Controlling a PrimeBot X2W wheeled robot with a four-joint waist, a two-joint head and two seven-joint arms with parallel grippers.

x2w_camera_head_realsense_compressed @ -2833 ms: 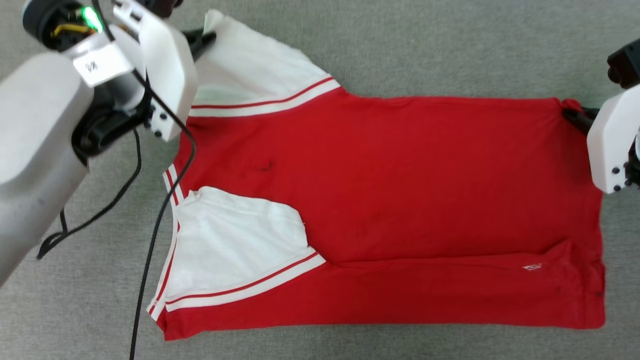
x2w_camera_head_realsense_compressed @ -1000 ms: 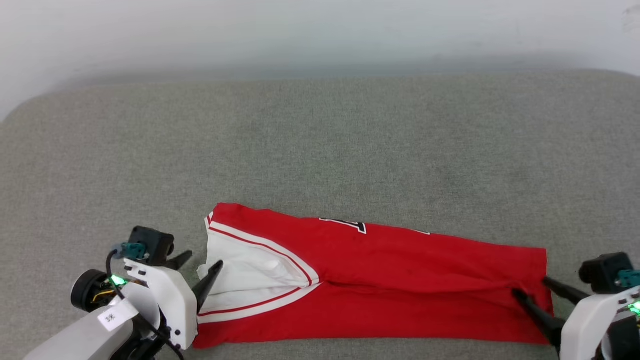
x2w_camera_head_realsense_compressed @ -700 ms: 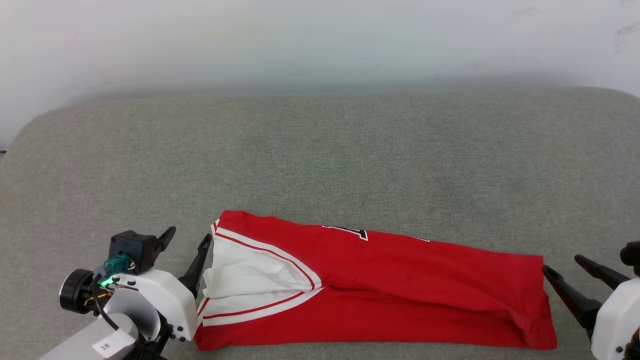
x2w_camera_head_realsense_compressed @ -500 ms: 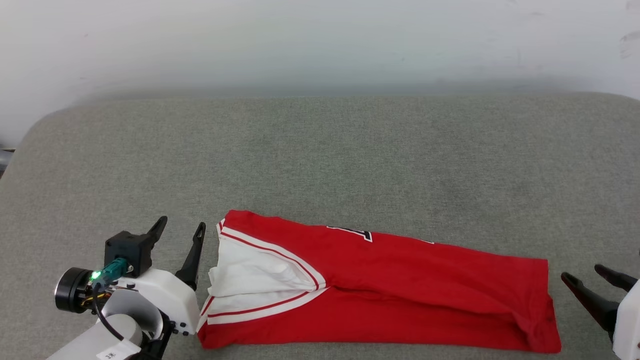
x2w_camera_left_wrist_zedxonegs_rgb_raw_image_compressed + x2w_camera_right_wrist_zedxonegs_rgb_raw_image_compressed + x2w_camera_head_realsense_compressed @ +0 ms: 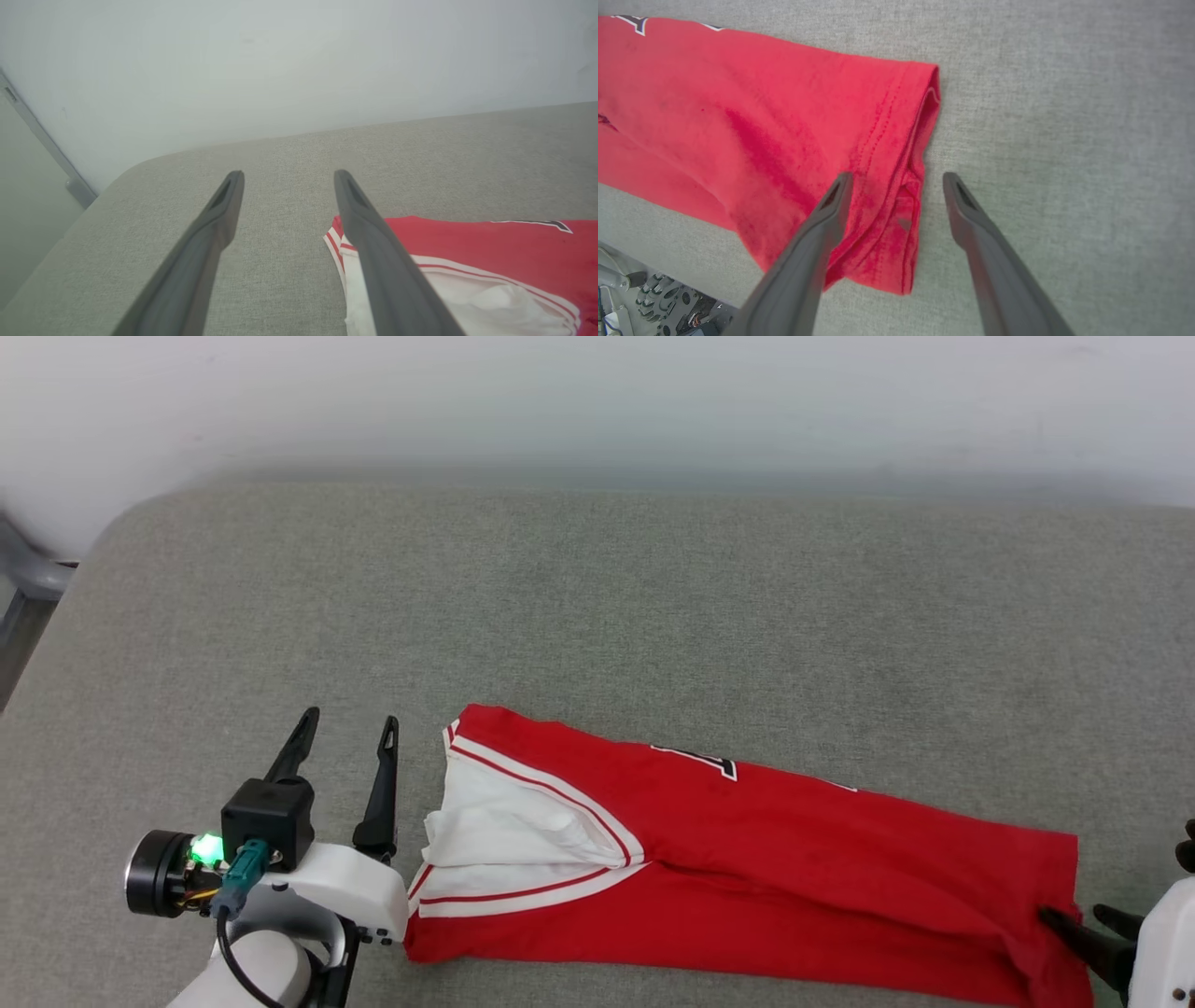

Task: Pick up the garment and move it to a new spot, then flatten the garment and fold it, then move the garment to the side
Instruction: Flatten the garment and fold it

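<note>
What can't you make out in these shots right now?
- Print: head view, a sliver shows; the garment's fold hides the rest.
- Right gripper: head view, body cut off by the corner edge.
- Sleeve: left wrist view, partly behind a finger and cut off by the bottom edge.

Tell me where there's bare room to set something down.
Widest bare stretch: grey surface between the garment and the back wall. Smaller patch left of the left gripper. Crowded along the near edge: garment, right gripper at its hem.
</note>
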